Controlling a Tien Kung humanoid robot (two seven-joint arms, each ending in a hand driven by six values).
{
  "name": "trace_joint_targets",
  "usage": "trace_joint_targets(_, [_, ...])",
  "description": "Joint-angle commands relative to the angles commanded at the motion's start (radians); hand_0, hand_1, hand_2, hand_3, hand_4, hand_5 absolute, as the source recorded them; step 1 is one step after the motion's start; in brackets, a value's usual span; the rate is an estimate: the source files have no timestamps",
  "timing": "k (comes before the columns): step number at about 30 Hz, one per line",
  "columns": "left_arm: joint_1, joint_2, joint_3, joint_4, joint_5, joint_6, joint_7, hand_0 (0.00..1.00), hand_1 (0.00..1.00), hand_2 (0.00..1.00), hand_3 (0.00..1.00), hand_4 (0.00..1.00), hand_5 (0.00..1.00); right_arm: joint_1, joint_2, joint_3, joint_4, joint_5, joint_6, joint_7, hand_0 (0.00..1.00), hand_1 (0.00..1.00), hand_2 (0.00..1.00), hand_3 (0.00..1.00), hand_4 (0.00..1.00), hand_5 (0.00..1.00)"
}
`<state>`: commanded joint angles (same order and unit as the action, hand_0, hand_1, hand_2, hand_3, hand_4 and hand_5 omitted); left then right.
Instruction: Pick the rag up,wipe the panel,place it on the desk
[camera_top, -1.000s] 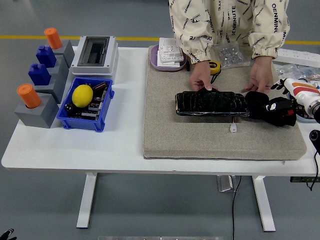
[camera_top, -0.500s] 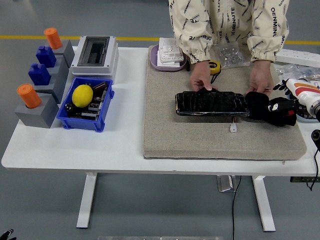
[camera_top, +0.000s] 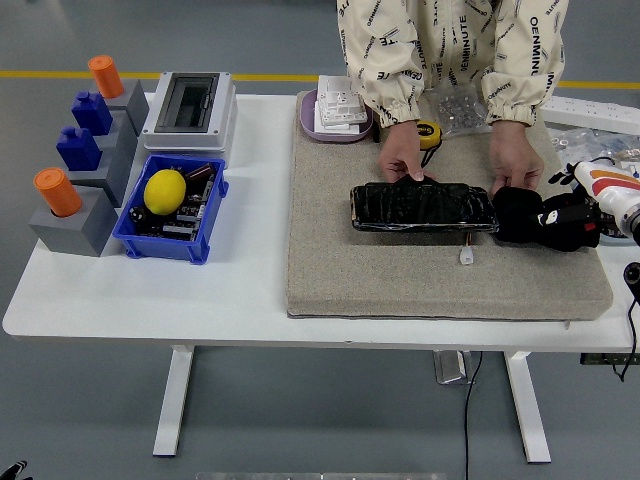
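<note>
A glossy black panel (camera_top: 423, 206) lies across the grey mat (camera_top: 400, 280). A person at the far side steadies it with one hand (camera_top: 403, 160) on its far edge and the other hand (camera_top: 514, 163) at its right end. A black rag (camera_top: 515, 213) is bunched against the panel's right end. My right hand (camera_top: 568, 222), black with a white and orange wrist, comes in from the right edge and is curled on the rag. Only a dark tip of my left hand (camera_top: 12, 468) shows in the bottom left corner.
A small white connector (camera_top: 466, 256) lies on the mat in front of the panel. A blue bin (camera_top: 205, 240) with a lemon, a grey switch box (camera_top: 190, 108) and grey blocks (camera_top: 85, 215) stand at the left. A purple tray (camera_top: 306, 110), a yellow tape measure (camera_top: 431, 131) and bagged parts (camera_top: 455, 108) sit at the back.
My right hand has shifted slightly right and down with the rag. The person's hand on the right has moved left toward the panel's right end.
</note>
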<state>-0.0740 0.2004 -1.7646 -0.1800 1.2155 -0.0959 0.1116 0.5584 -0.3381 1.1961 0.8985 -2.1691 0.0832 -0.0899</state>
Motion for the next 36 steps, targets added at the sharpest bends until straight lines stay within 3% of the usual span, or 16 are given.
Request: trace_joint_targets(36, [0.001, 0.0, 0.001, 0.0, 0.0, 0.0, 0.001, 0.725, 0.716, 0.767, 0.628, 0.694, 0.581, 0.004, -0.004, -0.008, 0.0, 0.002, 0.004, 0.001, 0.738, 0.676, 0.767, 0.749, 0.998, 0.522])
